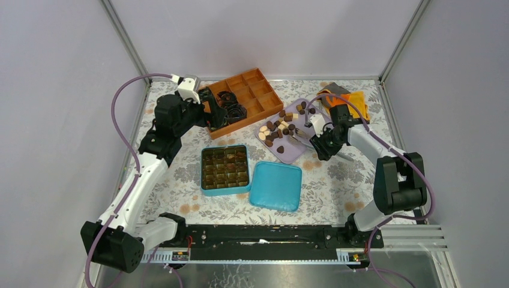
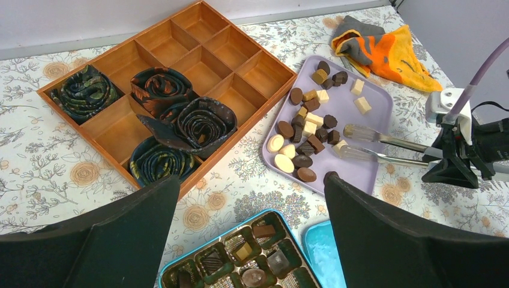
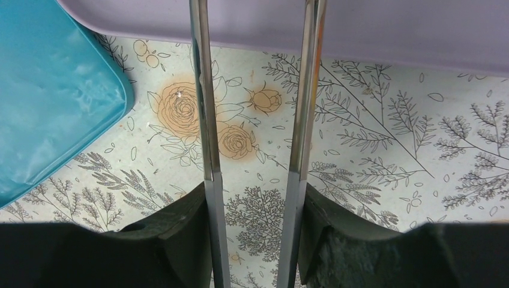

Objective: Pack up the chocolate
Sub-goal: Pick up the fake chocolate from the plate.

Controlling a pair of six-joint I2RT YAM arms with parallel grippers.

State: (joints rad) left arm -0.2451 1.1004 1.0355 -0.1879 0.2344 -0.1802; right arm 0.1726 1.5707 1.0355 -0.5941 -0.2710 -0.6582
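— Holding tongs (image 2: 384,144), the right end effector (image 3: 255,231) points at the chocolate (image 2: 309,129) on the tray (image 2: 375,174); the left end effector (image 2: 251,186) gapes wide.
— Probably light, brittle, slick: pinch flat sides gently.

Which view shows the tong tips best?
Left wrist: both tips of the tongs show clearly, over the lavender tray beside the chocolate. Top external shows them tiny. Right wrist shows only the arms; the tips run out of frame.
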